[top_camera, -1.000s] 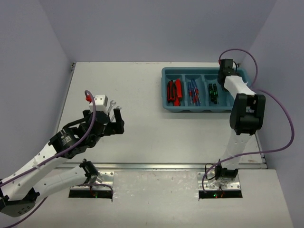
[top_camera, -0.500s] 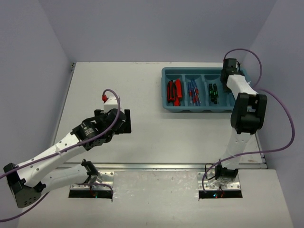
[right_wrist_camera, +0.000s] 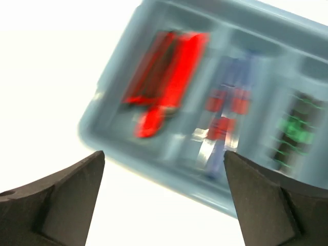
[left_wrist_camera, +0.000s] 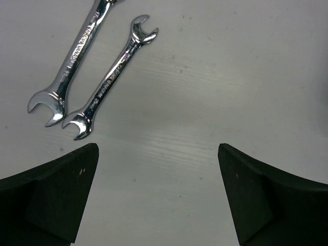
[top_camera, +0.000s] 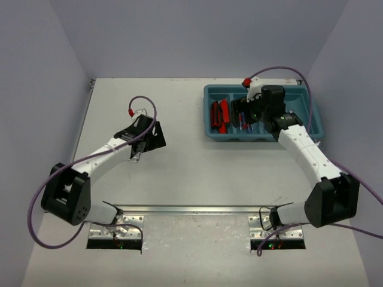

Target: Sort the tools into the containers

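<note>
Two silver wrenches lie close together on the white table (top_camera: 197, 173). The longer wrench (left_wrist_camera: 72, 56) and the shorter wrench (left_wrist_camera: 110, 77) run nearly parallel, at about 11 o'clock from the left pincer (left_wrist_camera: 158, 164) and outside its gap. That pincer's fingers stand wide apart with nothing between them. It hangs over the table's 9 o'clock area.

The blue tray (top_camera: 239, 139) sits toward 2 o'clock. Red tools (top_camera: 219, 115) lie in its leftmost compartment, blue screwdrivers (right_wrist_camera: 228, 102) in the next, and black screwdrivers (right_wrist_camera: 294, 128) with green marks in the third. The right pincer (right_wrist_camera: 164, 164) hangs above the tray, its fingers apart and empty; its own view is blurred.
</note>
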